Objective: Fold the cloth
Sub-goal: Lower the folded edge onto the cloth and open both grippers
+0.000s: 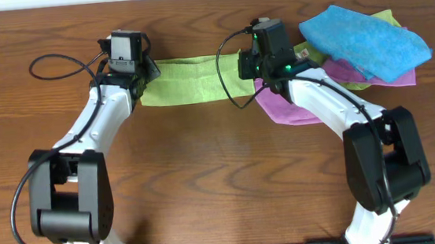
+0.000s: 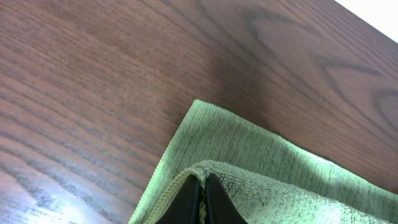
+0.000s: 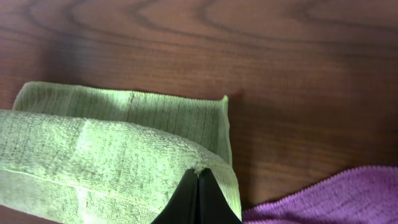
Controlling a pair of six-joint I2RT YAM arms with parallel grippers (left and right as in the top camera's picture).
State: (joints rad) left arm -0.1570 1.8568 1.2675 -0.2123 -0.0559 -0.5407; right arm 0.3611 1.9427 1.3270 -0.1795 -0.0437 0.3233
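The cloth (image 1: pixel 190 81) lies doubled, a strip at upper centre of the surface (image 1: pixel 221 161). Left claw (image 2: pixel 203 193) and right claw (image 3: pixel 198 193) each clamp an end's top layer, probably to fold evenly.

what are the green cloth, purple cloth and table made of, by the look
Green cloth: probably microfibre, matt; short fuzzy loops on the top layer, ribbed weave on the layer below.
Purple cloth: likely a similar soft fabric; fuzzy, matt surface.
Table: wood or wood-look laminate, dark brown with a slight sheen; grain lines show, but not which of the two it is.
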